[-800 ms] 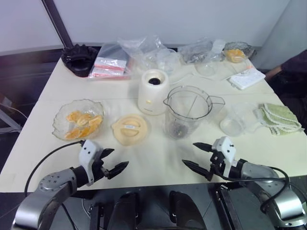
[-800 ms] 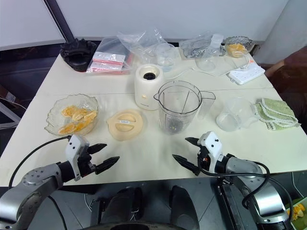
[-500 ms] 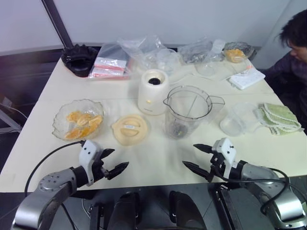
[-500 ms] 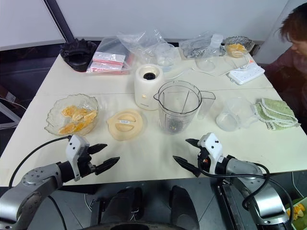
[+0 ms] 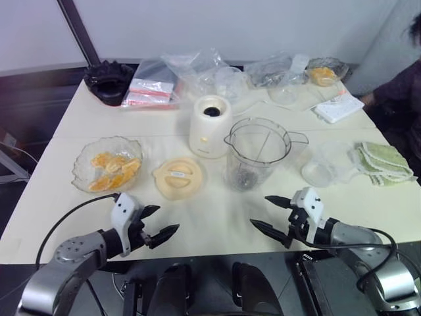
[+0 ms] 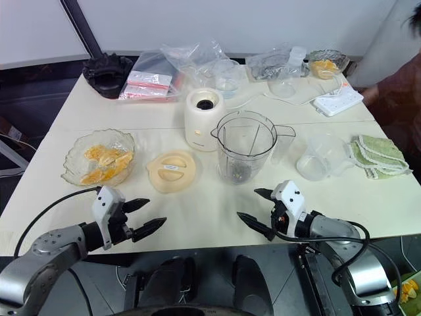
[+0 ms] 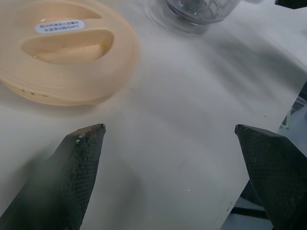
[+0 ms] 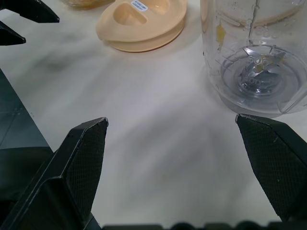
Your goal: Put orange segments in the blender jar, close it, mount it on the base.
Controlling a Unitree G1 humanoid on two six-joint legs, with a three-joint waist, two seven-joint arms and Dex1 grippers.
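I reckon nothing of the task is done yet: the orange segments (image 5: 110, 168) sit in the scalloped glass bowl (image 5: 85, 180) at the left, the blender jar (image 5: 255, 153) stands empty and open mid-table, its pale-orange lid (image 5: 177, 177) lies flat just left of it, and the base (image 5: 210, 125) waits bare just beyond the jar to its left. Loading, closing and mounting are all left. My left gripper (image 5: 154, 223) hovers at the near edge with its fingers spread wide and empty, the bowl a little farther away and to its left. My right gripper (image 5: 271, 214) also stands wide and empty, the jar just beyond it
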